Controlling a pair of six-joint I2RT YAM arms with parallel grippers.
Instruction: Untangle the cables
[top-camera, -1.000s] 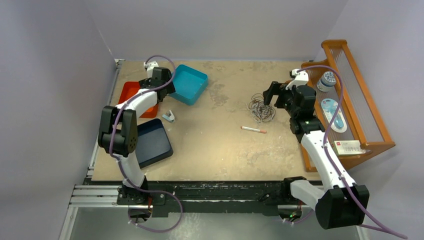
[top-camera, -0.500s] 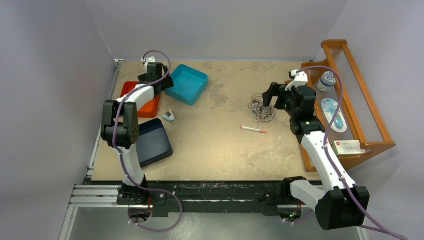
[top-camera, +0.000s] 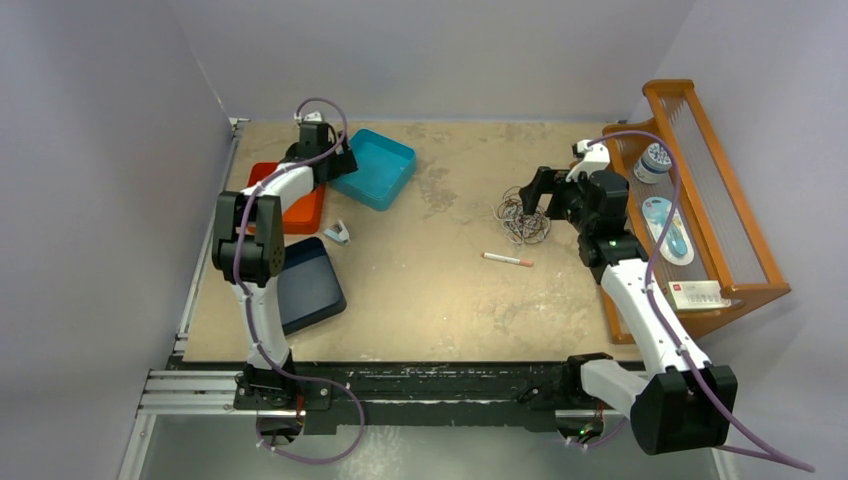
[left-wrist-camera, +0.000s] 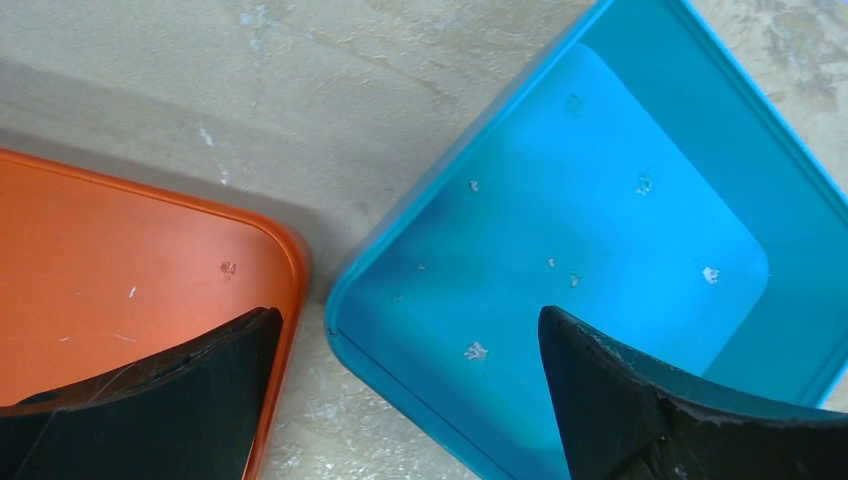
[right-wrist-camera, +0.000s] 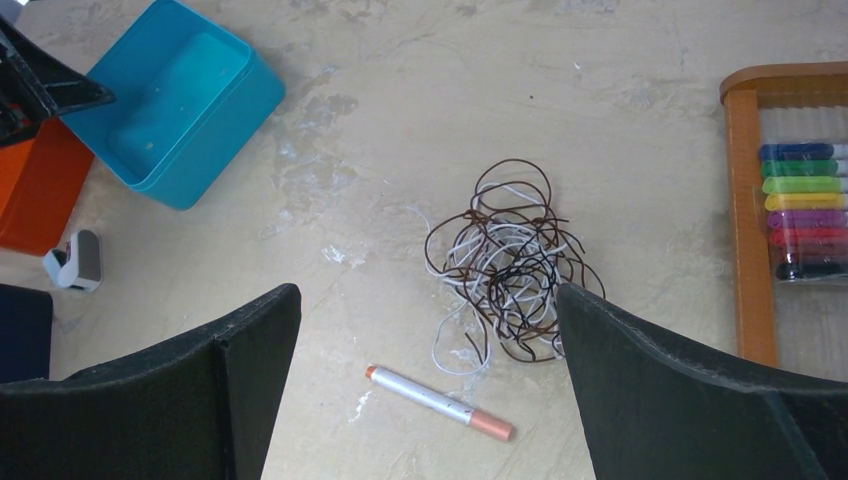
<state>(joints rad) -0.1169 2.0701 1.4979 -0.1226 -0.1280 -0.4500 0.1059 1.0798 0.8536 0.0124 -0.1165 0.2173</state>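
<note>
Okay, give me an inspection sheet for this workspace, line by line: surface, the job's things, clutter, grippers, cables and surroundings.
Surface: tan tabletop, scuffed and stained.
Job's things: cables, one tangled heap of brown, black and whitish wire.
Clutter: pen beside the heap; teal bin, orange tray, dark blue tray, small grey item.
Grippers: left gripper open over the orange tray and teal bin edges; right gripper open above the heap, holding nothing.
Cables: purple hoses along both arms.
Surroundings: wooden rack at the right edge holding markers; grey walls.
</note>
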